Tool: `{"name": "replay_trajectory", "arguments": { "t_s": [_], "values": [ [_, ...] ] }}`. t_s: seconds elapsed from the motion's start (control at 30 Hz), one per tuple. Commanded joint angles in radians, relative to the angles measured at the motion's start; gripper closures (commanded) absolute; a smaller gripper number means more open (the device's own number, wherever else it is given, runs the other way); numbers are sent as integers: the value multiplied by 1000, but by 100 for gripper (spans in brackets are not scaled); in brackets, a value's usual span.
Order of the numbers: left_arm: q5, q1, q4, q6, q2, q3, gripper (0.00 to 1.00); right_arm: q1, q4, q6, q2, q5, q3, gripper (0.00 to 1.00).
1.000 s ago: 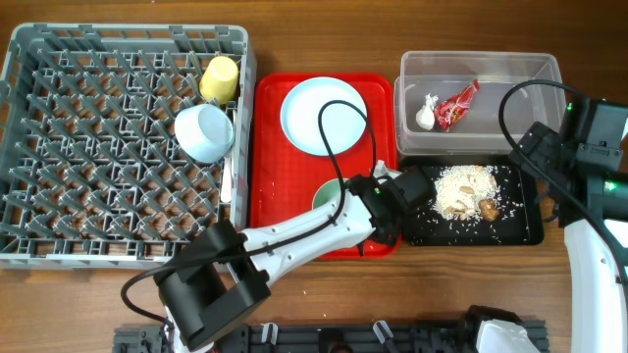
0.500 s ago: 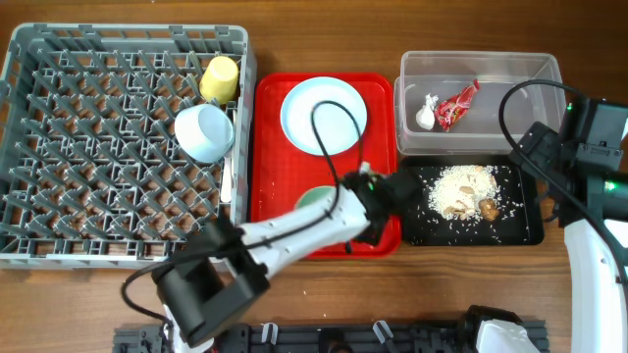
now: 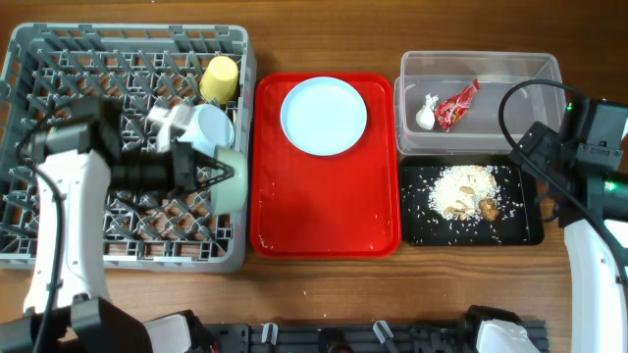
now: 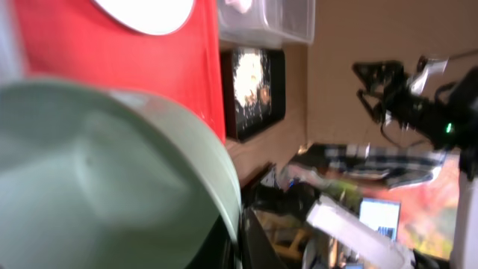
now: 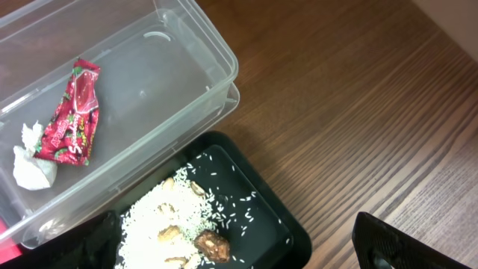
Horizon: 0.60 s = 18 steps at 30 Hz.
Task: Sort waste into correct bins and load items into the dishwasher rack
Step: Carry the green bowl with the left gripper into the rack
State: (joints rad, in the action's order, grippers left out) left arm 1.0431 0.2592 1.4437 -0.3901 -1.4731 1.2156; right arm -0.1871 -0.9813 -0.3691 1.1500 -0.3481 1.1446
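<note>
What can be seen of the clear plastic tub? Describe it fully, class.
The clear plastic tub is a see-through rectangular box with rounded corners and a lipped rim, lidless, upright on the wooden table. Inside lie a red snack wrapper and a white tissue wad, side by side. The black tray sits close against its near side; the red tray flanks its left.

This looks to me like a robotics lab, not a real kitchen. A rack (image 3: 118,261) and bins are staged on a wooden table (image 3: 442,284), and a black frame (image 3: 324,338) runs along its near edge. My left wrist view catches a lit screen (image 4: 377,217) amid blurred clutter.
</note>
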Motion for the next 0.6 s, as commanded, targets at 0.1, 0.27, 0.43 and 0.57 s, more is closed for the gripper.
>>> {"name": "replay_trajectory", "arguments": {
  "t_s": [0.1, 0.27, 0.43, 0.57],
  "values": [
    [82, 286, -169, -74, -14, -282, 96, -1, 1, 2, -8, -8, 9, 0],
    [171, 319, -147, -75, -34, -290, 96, -1, 1, 2, -8, -8, 9, 0],
    [245, 308, -32, -128, -34, -284, 96, -1, 1, 2, -8, -8, 9, 0],
    [253, 238, 66, -239, -34, -267, 96, -1, 1, 2, -8, -8, 9, 0]
  ]
}}
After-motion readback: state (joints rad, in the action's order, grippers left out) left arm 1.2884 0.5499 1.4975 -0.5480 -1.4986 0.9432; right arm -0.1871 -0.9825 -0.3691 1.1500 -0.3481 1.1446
